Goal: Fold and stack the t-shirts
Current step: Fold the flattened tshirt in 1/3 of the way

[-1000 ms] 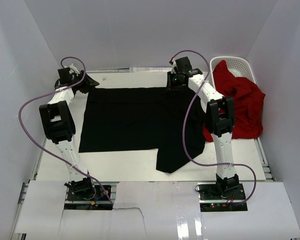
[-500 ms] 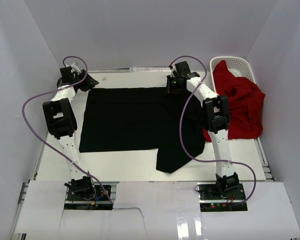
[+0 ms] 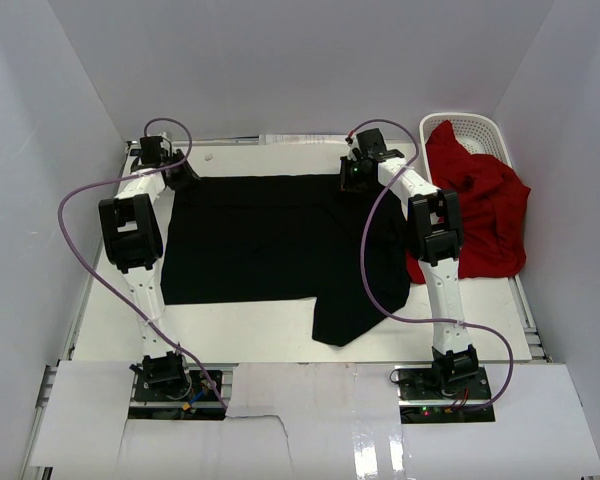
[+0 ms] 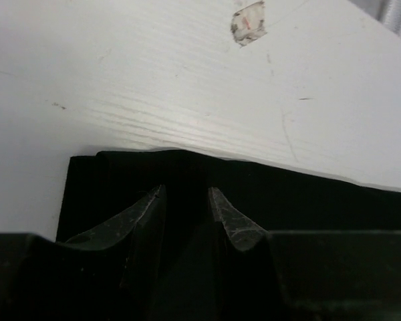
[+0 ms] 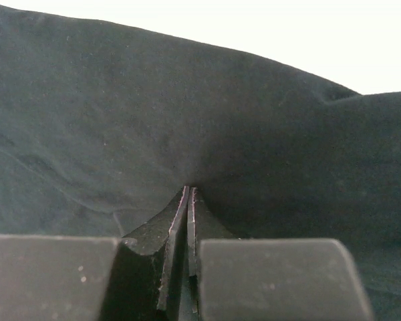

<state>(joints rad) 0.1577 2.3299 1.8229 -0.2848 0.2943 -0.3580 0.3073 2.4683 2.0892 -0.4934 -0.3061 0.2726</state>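
Step in hand: taking hold of the black shirt [image 3: 270, 240], spread flat mid-table [image 3: 240, 330], along its far hem, likely for a fold toward the near edge.

- Right claw [image 5: 189, 189]: pinched together on the hem, cloth puckering at its tips.
- Left claw [image 4: 186, 190]: apart, over the shirt's far-left corner, nothing gripped.

Next: left claw must close on cloth, then both lift evenly.

Count:
- Shirts: two. The red shirt [image 3: 480, 210] is draped over the basket [image 3: 475, 125] at the far-right corner.
- Baskets: one.
- Claws: two.
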